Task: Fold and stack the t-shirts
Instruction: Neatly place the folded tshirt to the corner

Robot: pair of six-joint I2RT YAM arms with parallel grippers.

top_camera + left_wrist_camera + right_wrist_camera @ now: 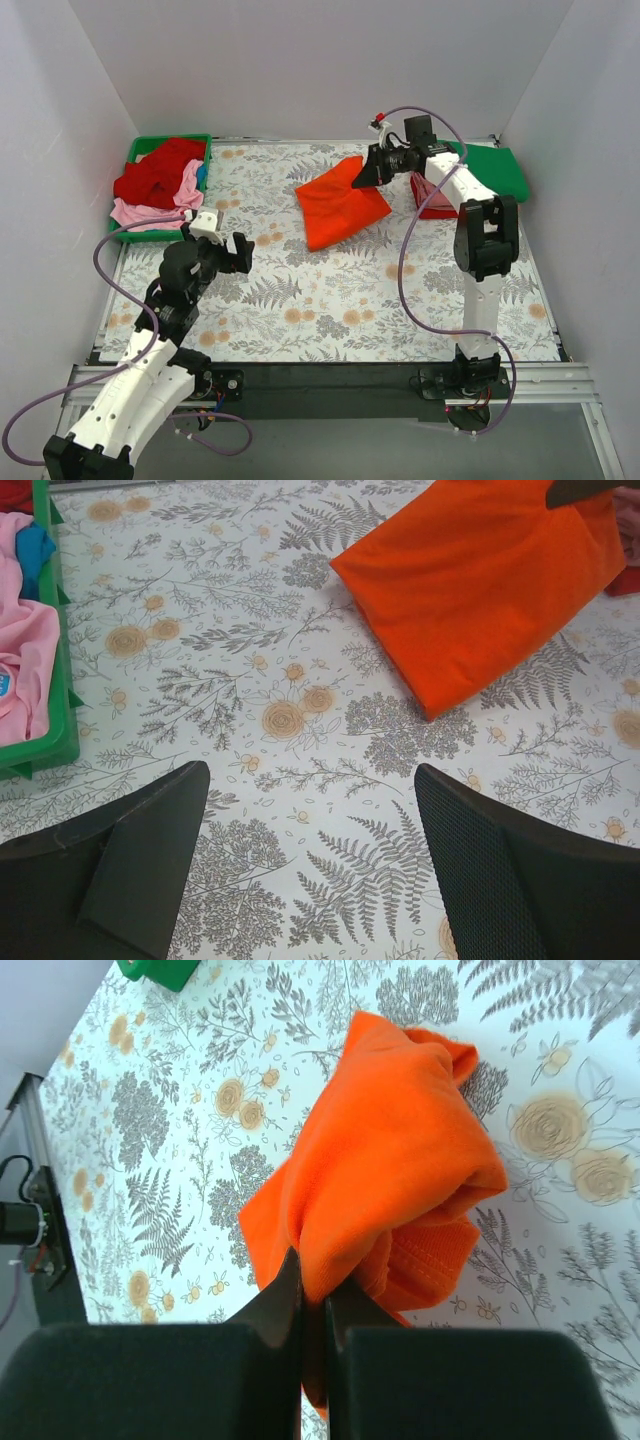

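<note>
Ahead of the left pincer (240, 253) and off to its left sits a green plastic tray (136, 150), heaped with a crumpled dark red cloth t-shirt (158, 172) over a light pink cloth t-shirt (150, 212). A scrap of blue cloth (35, 545) shows at the tray's right edge. The left pincer hangs over the fern-and-flower printed table cover (340, 300), its two black fingers (140, 860) spread wide with nothing between them. Ahead of it and to its right lies the bright orange soft cloth t-shirt (340, 208), folded into a rough block and being lifted by the right pincer. The right pincer (362, 176) is pinched tight on that shirt's far right corner, a bunched fold of orange cloth squeezed between its closed tips. Behind the right pincer, partly under its arm, lies a red cloth t-shirt (432, 206), and farther right a folded green cloth t-shirt (497, 170) at the cover's back right corner.
</note>
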